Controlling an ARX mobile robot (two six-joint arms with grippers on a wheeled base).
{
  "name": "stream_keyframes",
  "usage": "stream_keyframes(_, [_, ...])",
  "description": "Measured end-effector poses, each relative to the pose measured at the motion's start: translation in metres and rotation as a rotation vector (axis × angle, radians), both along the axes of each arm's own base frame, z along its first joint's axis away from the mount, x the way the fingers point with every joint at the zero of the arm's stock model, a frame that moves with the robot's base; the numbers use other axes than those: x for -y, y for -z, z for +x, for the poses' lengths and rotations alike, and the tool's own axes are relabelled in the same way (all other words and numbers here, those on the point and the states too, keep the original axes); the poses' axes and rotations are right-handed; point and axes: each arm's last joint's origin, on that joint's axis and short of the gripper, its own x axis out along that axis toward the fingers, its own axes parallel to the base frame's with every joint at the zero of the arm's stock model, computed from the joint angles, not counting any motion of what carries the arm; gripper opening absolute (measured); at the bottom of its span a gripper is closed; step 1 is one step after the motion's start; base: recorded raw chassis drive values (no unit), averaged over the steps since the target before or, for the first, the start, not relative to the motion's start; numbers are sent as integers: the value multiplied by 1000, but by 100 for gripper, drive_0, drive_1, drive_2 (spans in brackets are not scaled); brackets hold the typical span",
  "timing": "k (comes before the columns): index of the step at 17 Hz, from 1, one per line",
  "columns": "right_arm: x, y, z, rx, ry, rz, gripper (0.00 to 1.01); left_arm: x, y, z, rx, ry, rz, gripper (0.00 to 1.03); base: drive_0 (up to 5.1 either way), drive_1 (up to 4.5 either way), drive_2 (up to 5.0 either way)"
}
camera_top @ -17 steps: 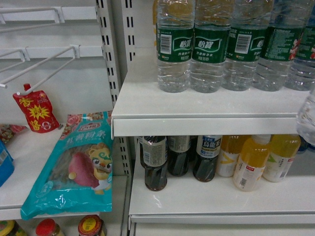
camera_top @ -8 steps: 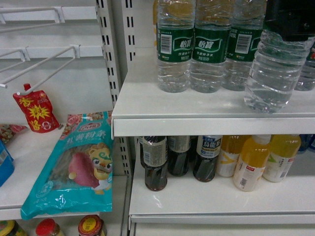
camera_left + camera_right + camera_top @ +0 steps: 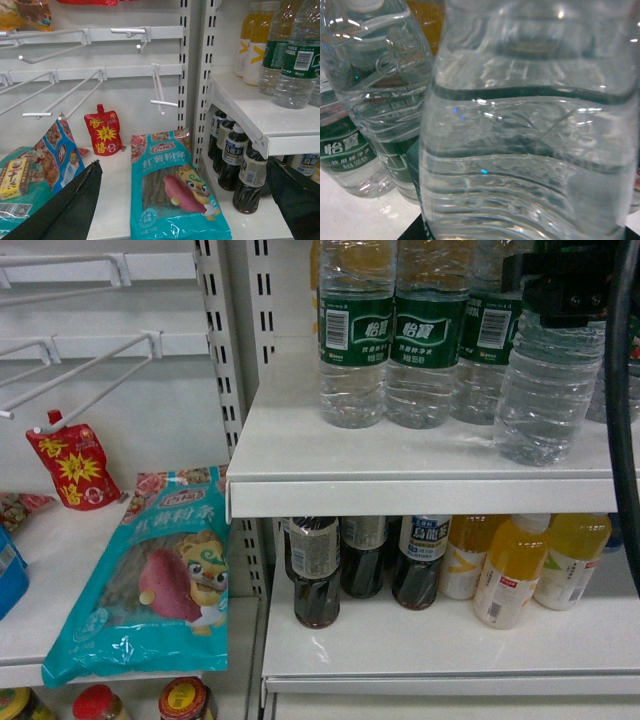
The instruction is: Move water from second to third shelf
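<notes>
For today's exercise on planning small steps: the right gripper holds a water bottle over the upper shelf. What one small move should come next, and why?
Probably ease the water bottle straight down until its base sits flat. The right gripper grips it near the label, and it leans slightly at the front of the shelf, close beside the standing row of green-labelled bottles. Whether the base already touches is unclear.

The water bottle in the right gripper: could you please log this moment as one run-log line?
right gripper: shut on water bottle | bottle: at upper shelf front, contact unclear | left gripper: open, idle

Clear ribbed water bottle [image 3: 545, 390] — green-labelled bottles [image 3: 430, 335] behind, white shelf [image 3: 300, 455].
</notes>
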Motion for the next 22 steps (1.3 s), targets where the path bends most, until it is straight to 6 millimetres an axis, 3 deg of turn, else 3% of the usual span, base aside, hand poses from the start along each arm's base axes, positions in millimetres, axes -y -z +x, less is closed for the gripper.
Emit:
stream_keyframes(14, [-7, 0, 11, 1, 10, 8, 43, 0, 0, 0, 0, 0, 0, 98, 0, 0, 0])
stream_keyframes(19, [-7, 0, 13, 9, 3, 13, 84, 0, 0, 0, 0, 0, 0, 98, 0, 0, 0])
stream_keyframes(22, [-7, 0, 13, 10, 1, 14, 100, 0, 0, 0, 0, 0, 0, 98, 0, 0, 0])
